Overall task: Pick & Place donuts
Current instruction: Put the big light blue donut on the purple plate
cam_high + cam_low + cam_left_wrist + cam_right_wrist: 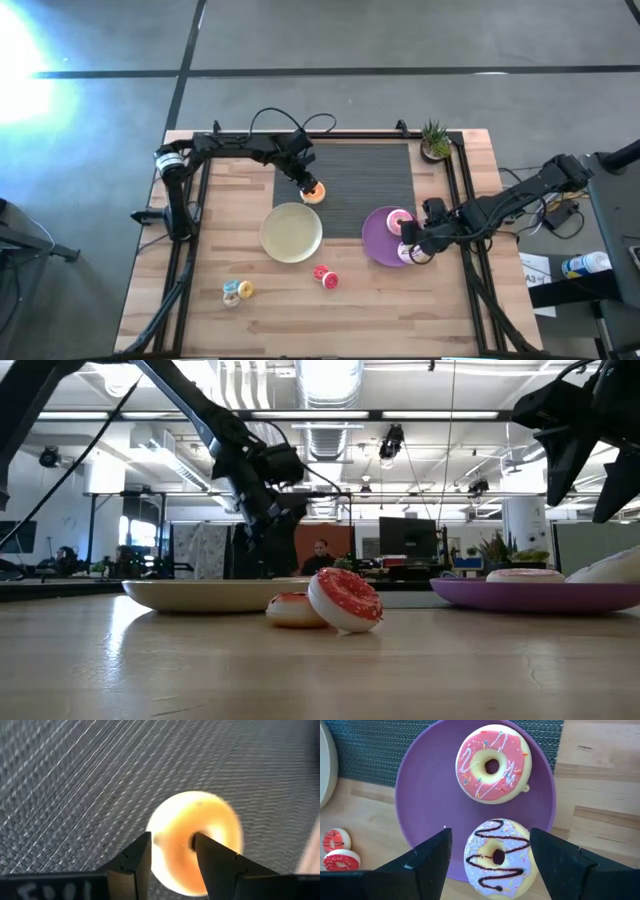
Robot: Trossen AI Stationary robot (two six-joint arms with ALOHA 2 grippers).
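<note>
My left gripper (308,186) is down on an orange-iced donut (195,840) at the near-left part of the dark mat (360,170). My right gripper (490,837) hangs open above the purple plate (427,795), its fingers standing wide on either side of a whitish donut with a dark drizzle (497,856) that lies on the plate's near rim. A pink donut (492,764) lies flat on the same plate. Two red donuts (325,276) rest on the wood, one leaning on the other (345,600). A teal and a yellow donut (237,291) lie near the left front. My left gripper comes at the orange donut from above, pointing down. One finger (207,855) reaches into the hole and the other (140,857) stands at the outer side, with the ring's wall (172,845) between them. Whether the donut is lifted off the mat, I cannot tell.
A pale-yellow plate (291,232) lies between the mat and the red donuts. A small potted plant (434,141) stands at the far right corner of the mat. Bare wood stretches along the near edge. A person (321,555) sits far behind the table.
</note>
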